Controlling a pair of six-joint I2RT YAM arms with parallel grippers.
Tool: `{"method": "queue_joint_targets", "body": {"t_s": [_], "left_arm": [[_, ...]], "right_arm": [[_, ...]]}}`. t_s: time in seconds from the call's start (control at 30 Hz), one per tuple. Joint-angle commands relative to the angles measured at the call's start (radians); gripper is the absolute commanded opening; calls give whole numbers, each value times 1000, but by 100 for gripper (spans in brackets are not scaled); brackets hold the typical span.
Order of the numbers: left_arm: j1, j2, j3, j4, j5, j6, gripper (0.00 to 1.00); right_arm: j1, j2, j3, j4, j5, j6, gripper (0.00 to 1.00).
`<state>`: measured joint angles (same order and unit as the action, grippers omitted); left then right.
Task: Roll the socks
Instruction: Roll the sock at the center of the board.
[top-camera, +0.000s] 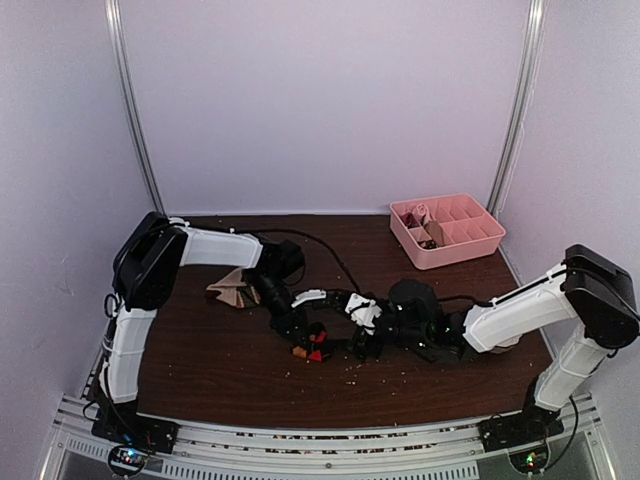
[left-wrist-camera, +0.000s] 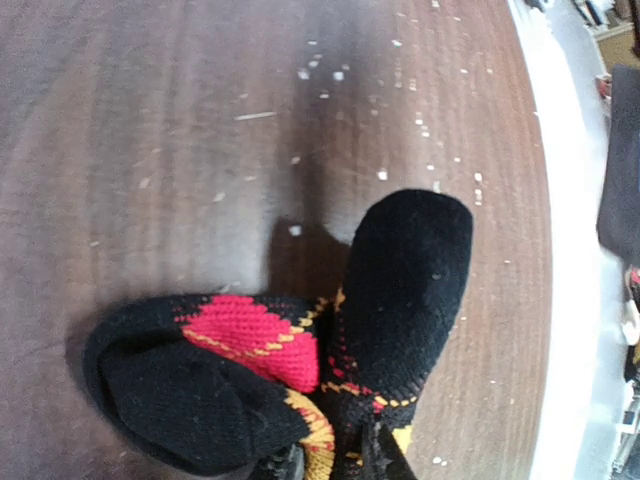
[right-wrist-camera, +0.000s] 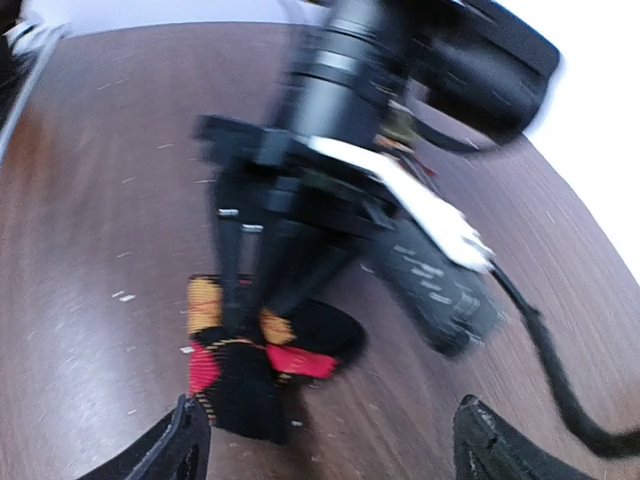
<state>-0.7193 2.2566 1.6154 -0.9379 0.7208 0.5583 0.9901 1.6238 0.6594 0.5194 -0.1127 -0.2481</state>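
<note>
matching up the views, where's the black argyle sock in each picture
top external: argyle sock mid-table, toward the near edge.
left wrist: argyle sock at bottom centre, close up.
right wrist: argyle sock lower left of centre.
shared landmark: the white-specked brown table under it.

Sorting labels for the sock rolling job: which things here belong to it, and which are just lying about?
Job: black argyle sock; beige sock; left end effector, clamped on the argyle one.
Lying about: pink divided tray.
</note>
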Motion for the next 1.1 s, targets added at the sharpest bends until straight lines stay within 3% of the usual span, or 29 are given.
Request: {"method": "queue_joint_targets", "body": {"t_s": [0.0,0.27,0.67,0.93,1.07], "left_arm": [[-16,101,-10,-110,-40,76,13],[-16,121,9,-126,-38,79,12],[-16,132,23,-146,-29,89,12],[-16,124,29,-176,-5,126,19],[-13,107,21,-176,-2,139,29]], "right_arm": [[51,13,-42,36,-216,-283,84],[107,141,81,-128,-139,-467,73],[113,277,171,-142,26,-547,56],[114,342,239,-308,7,-393,36],[106,396,317,-471,-109,-276,17]]}}
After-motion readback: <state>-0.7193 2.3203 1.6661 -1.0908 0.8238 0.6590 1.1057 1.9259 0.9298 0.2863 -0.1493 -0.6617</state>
